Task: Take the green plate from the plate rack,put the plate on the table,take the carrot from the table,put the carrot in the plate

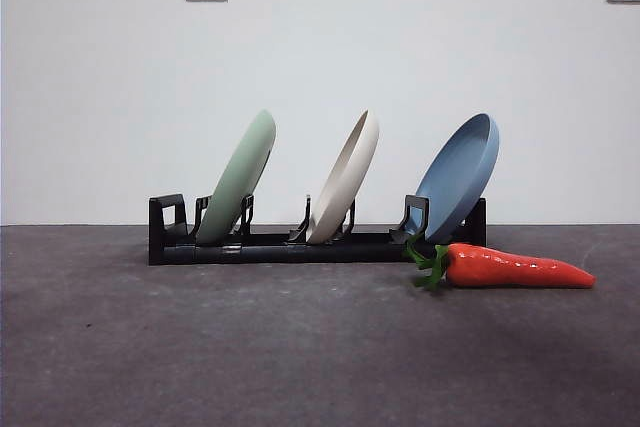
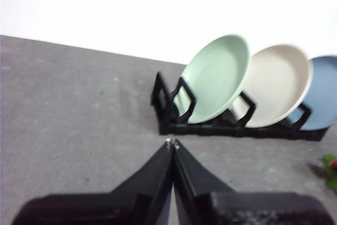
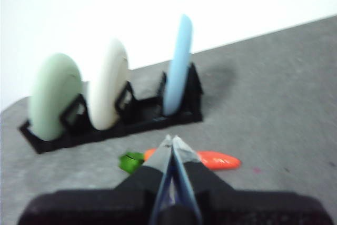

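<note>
step: plate pickup not started; green plate (image 1: 241,175) sits in the end slot of the plate rack (image 1: 300,244), the end farthest from the carrot (image 1: 505,267), leaning like the other two.
rack order: green plate, then cream-white plate (image 1: 347,176), then blue plate (image 1: 459,176) at the carrot end.
carrot: lies on the surface (image 1: 250,347) just in front of the rack's blue-plate end, leaves toward the rack, tip away.
left gripper (image 2: 172,143): fingers pressed together, nothing held, hovering short of the rack on the green-plate side; looks best placed for the plate.
right gripper (image 3: 171,139): fingers together, empty, hovering short of the rack on the carrot side.
how to do it: spread the left fingers before approach, take the green plate's top rim where it clears the prongs, lift along the slot's lean, not straight sideways.
watch: cream-white plate stands in the next slot, keep fingers off it; rack is light-looking, may drag if the plate jams.
put-down: flat on bare surface in front of the rack, away from the carrot.
</note>
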